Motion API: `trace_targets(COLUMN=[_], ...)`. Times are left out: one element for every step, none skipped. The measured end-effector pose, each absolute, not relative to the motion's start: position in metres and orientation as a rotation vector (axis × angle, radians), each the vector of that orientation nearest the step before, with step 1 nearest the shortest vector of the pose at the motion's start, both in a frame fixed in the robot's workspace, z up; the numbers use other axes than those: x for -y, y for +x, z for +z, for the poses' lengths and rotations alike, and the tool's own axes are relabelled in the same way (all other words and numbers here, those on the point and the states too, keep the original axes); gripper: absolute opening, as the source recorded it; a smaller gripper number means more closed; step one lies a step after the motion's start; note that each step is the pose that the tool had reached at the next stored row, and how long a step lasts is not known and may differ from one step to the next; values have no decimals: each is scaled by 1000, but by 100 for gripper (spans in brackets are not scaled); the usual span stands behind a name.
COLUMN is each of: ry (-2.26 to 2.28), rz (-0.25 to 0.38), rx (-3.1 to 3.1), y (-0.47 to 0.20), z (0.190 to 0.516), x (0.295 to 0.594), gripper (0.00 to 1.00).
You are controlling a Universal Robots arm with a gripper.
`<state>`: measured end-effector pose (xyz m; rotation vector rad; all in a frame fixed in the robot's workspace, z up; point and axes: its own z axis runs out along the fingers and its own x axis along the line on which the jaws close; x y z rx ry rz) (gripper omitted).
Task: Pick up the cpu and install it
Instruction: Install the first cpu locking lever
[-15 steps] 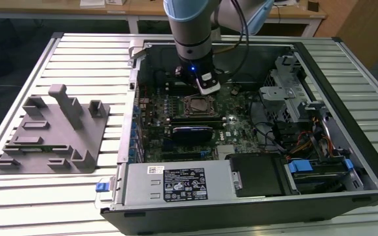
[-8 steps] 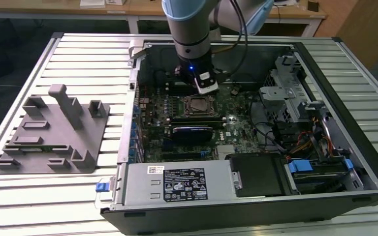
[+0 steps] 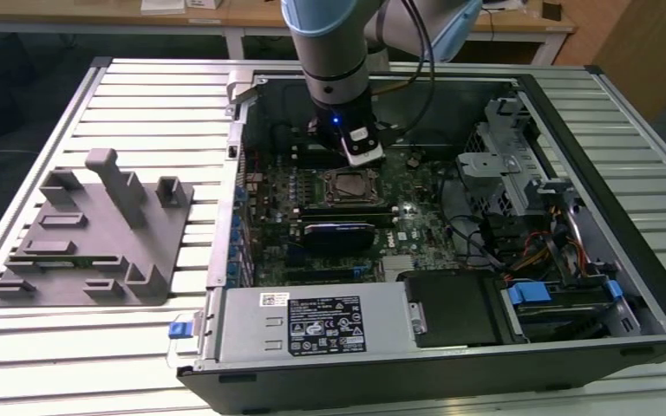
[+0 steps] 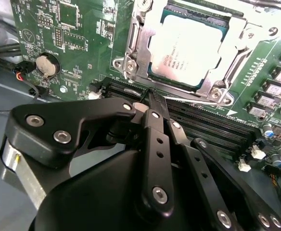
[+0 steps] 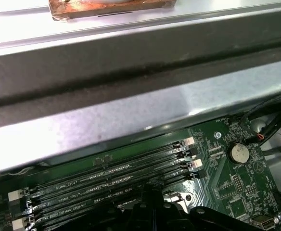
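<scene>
— Where is the cpu sitting?
— In the socket frame on the motherboard, silvery top showing in the second wrist view.
— And the gripper?
— It is hovering just beside the socket, over the memory slots — fingers pressed together, gripping nothing.

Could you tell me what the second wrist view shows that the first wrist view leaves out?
The second wrist view alone shows the cpu lying in its socket frame, with the gripper shut and empty just short of it. The first wrist view alone shows the grey metal case wall and a copper-coloured block beyond it. Both wrist views share the memory slots, the round coin battery and the green board.
</scene>
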<state>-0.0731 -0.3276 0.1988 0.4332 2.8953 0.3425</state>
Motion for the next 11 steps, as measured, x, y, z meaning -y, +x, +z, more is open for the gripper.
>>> trace_targets(ry=[433, 433, 433, 433, 432, 429, 422, 412, 401, 389, 376], rz=[342, 342, 342, 342, 343, 344, 345, 346, 347, 348, 350], rx=[-2895, -2895, -2895, -2895, -2895, -2896, -2898, -2900, -2902, -2904, -2907], y=[-73, -73, -73, -73, -73, -74, -74, -75, -75, -76, -76], z=[199, 199, 199, 199, 199, 199, 199, 199, 199, 198, 198], x=[328, 328, 328, 328, 328, 328, 328, 328, 328, 328, 328], gripper=[11, 11, 11, 11, 11, 11, 11, 11, 11, 11, 11])
